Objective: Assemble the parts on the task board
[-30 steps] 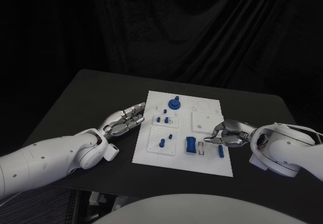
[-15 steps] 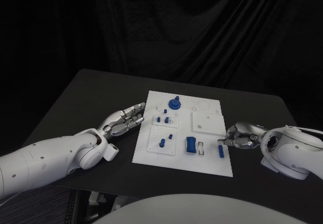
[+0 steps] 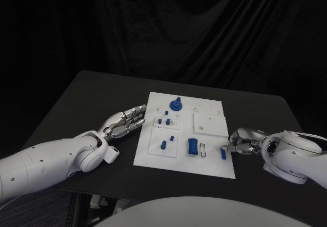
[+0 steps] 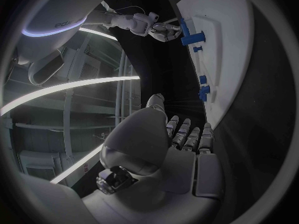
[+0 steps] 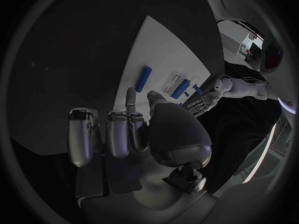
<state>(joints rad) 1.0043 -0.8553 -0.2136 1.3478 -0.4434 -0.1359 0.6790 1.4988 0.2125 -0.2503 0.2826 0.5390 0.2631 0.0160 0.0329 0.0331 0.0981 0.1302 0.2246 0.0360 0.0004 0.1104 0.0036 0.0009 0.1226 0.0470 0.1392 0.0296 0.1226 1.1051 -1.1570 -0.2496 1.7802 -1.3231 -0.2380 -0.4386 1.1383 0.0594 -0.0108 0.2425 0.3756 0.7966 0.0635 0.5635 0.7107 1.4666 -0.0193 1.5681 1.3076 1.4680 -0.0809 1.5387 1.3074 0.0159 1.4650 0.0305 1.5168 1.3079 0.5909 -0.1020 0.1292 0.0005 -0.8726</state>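
Task board: white plate in the middle of the black counter, running from frame centre down toward lower right.
Parts: tall blue knob standing near the board's upper edge; small blue pegs mid-left; blue block in the lower row; a blue bar lying flat by the board's lower-right edge.
Change: over the last second the right hand has come down and across to the blue bar at the board's lower-right edge. The blue bar now lies partly under the fingertips on the board.
Meaning: reads as a release or a failed pick; the bar looks loose, not seated, so assembly is still early.
Right hand state: fingers curled inward, tips just over the bar; right wrist view shows nothing between them.
Left hand: held above the counter just left of the board, fingers extended and slightly apart, holding nothing, unmoved.
Edges: board's right edge sits near the right hand; the bar lies close to that edge, so a careless nudge could push it off.
Open room: bare counter at upper left and along the far edge; tighter at lower right, where the right arm crowds the corner.
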